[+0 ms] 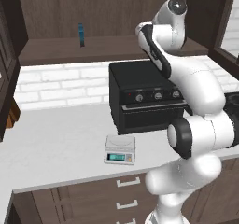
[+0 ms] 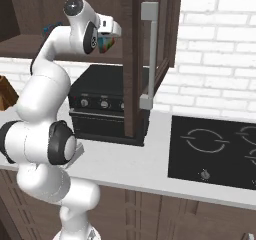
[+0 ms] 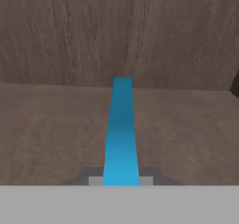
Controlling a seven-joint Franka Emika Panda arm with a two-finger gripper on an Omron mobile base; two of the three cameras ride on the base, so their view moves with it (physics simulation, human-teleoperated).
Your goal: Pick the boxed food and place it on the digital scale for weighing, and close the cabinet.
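Upright item: thin dark-blue thing (image 1: 81, 35) standing on the shelf, upper left of the left base view. Not my target, so I leave it alone.
Digital scale (image 1: 120, 149): lower centre of the left base view, on the white counter (image 1: 56, 143), just in front of the black oven (image 1: 147, 99). The platform is bare and the teal display is lit.
Gripper (image 2: 109, 38): upper left of the right base view, up at shelf height inside the cabinet.
Fingers: narrowed, and I judge they grip the boxed food (image 3: 121, 134). In the hand view it runs edge-on as a light blue strip from bottom centre upward, and its coloured label shows in the right base view.
Step in hand: lifting the box out. I want to draw straight back over the shelf board (image 3: 51, 134) and keep the box level.
Cabinet door (image 2: 134, 59): centre of the right base view, swung open, silver handle (image 2: 151, 54) facing out. I must clear its edge on the way down.
Placing: come down over the scale and set the box flat and centred.
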